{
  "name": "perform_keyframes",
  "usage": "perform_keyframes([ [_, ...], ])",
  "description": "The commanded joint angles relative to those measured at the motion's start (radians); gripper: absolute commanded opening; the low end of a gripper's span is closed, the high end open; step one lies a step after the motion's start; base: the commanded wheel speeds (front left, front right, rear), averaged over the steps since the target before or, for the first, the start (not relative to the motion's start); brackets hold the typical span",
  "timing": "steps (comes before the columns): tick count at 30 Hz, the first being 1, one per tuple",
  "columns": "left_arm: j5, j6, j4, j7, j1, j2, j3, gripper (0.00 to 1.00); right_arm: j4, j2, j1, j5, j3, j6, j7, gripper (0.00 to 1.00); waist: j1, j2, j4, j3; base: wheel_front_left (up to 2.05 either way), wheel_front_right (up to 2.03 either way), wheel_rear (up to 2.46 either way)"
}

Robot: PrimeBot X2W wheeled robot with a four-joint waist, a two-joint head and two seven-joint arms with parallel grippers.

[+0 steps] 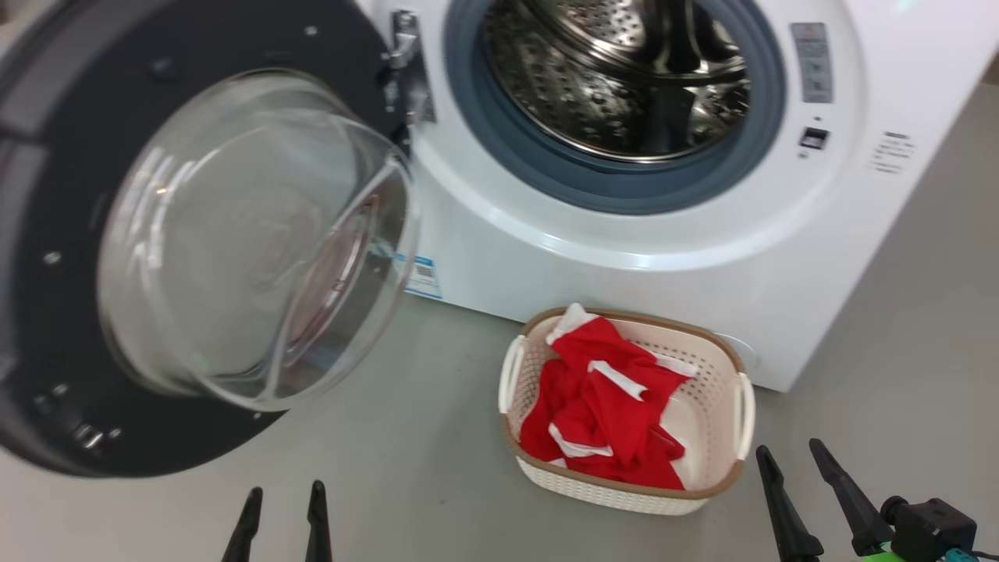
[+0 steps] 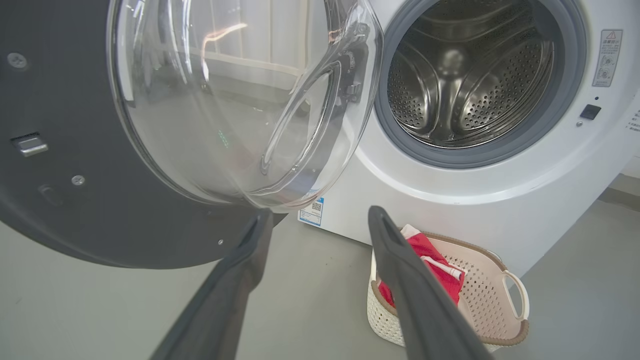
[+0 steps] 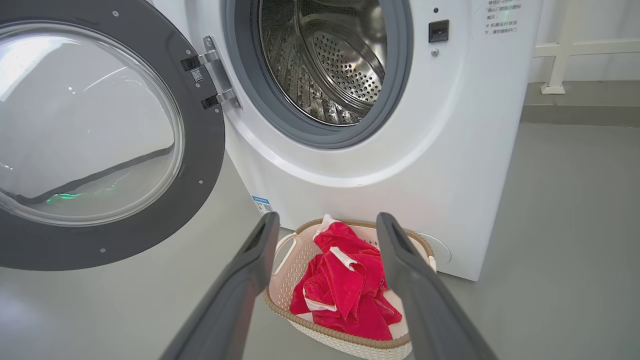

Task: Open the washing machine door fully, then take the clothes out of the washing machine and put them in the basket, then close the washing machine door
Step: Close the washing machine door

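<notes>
The washing machine stands ahead with its steel drum bare inside the grey gasket. Its door hangs swung out to the left, glass bowl bulging toward me. Red clothes with white trim lie heaped in the cream basket on the floor before the machine. My left gripper is open near the lower edge of the door, touching nothing. My right gripper is open just right of the basket, nothing between its fingers; the clothes show between them in the right wrist view.
Grey floor spreads around the basket and to the right of the machine. A blue label sticker sits low on the machine's front. A white rail post stands behind, to the machine's right.
</notes>
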Motion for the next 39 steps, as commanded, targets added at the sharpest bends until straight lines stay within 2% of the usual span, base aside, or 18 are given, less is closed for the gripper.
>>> perform_keyframes([
  [1,-0.004,0.007,-0.02,-0.005,0.003,0.008,0.028,1.0,-0.022,-0.01,-0.007,-0.007,0.032,0.008,-0.006,1.0,0.0,0.0,0.092,-0.033,0.0,0.0,0.0],
  [4,-0.012,0.006,-0.018,-0.005,0.011,0.008,0.023,1.0,-0.022,-0.005,-0.001,-0.007,0.039,0.008,-0.006,1.0,0.0,0.0,0.127,-0.038,0.0,0.0,0.0],
  [8,-0.039,0.029,-0.039,-0.005,0.022,0.008,0.028,1.0,-0.014,-0.01,-0.021,-0.007,0.074,0.008,-0.006,1.0,0.0,0.0,0.142,-0.026,0.0,0.0,0.0],
  [14,-0.058,0.057,-0.065,-0.005,0.031,0.008,0.026,1.0,0.002,-0.024,-0.059,0.003,0.118,0.008,-0.006,1.0,0.0,0.0,0.151,-0.014,0.0,0.0,0.0],
  [26,-0.066,0.07,-0.082,-0.005,0.038,0.008,0.021,1.0,0.009,-0.026,-0.071,0.011,0.134,0.008,-0.006,1.0,0.0,0.0,0.15,-0.018,0.0,0.0,0.0],
  [27,-0.067,0.07,-0.081,-0.005,0.035,0.008,0.024,0.73,0.009,-0.025,-0.07,0.01,0.133,0.008,-0.006,1.0,0.0,0.0,0.15,-0.018,0.0,0.0,0.0],
  [28,-0.073,0.071,-0.084,-0.005,0.032,0.008,0.029,0.34,0.009,-0.024,-0.069,0.009,0.131,0.008,-0.006,1.0,0.0,0.0,0.149,-0.018,0.0,0.0,0.0],
  [29,-0.08,0.069,-0.09,-0.005,0.029,0.008,0.032,0.0,0.008,-0.023,-0.068,0.009,0.129,0.008,-0.006,1.0,0.0,0.0,0.148,-0.019,0.0,0.0,0.0],
  [34,-0.092,0.052,-0.158,-0.005,-0.007,0.008,0.07,0.0,-0.001,-0.017,-0.057,0.004,0.114,0.008,-0.006,1.0,0.0,0.0,0.146,-0.018,0.0,0.0,0.0],
  [39,-0.063,0.028,-0.282,-0.005,-0.109,0.008,0.174,0.0,-0.004,-0.01,-0.051,0.0,0.095,0.008,-0.006,1.0,0.0,0.0,0.145,-0.015,0.0,0.0,0.0],
])
